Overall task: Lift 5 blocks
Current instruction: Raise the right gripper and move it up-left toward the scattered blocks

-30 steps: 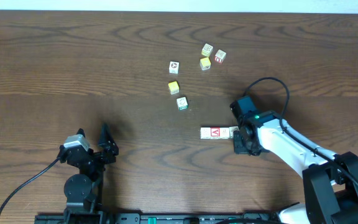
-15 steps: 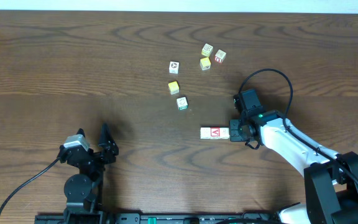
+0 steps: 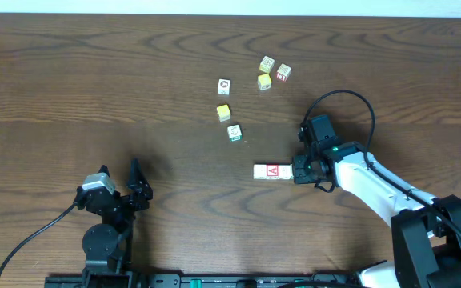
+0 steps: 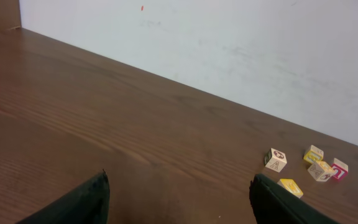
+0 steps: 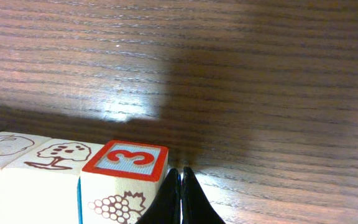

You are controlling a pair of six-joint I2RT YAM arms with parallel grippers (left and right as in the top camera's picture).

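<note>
Several blocks lie end to end in a short row [image 3: 272, 171] a little right of the table's [image 3: 70, 96] middle, flat on the wood. From overhead its top shows a red letter. From the right wrist, the end block [image 5: 124, 180] carries a red-framed 3 on top and grapes on its side. Next along is one with a tree drawing [image 5: 58, 155].

The right gripper [image 3: 297, 170] has its fingers pressed together with nothing between them. Their tips sit right against the row's right end, beside the 3 block.

Four more picture blocks lie loose toward the far edge:
- a green-trimmed block [image 3: 234, 132], nearest the row
- a white block [image 3: 224, 86] farther back
- a cream block [image 3: 267, 63]
- a red-marked block [image 3: 283, 73] just beside the cream one

Two yellow cubes sit among them. One [image 3: 264, 81] touches or nearly touches the cream block. The other [image 3: 224, 113] lies between the white and green-trimmed blocks.

The left gripper [image 3: 138, 186] rests near the table's near left edge, well apart from every block. Its jaws are spread wide and empty.
</note>
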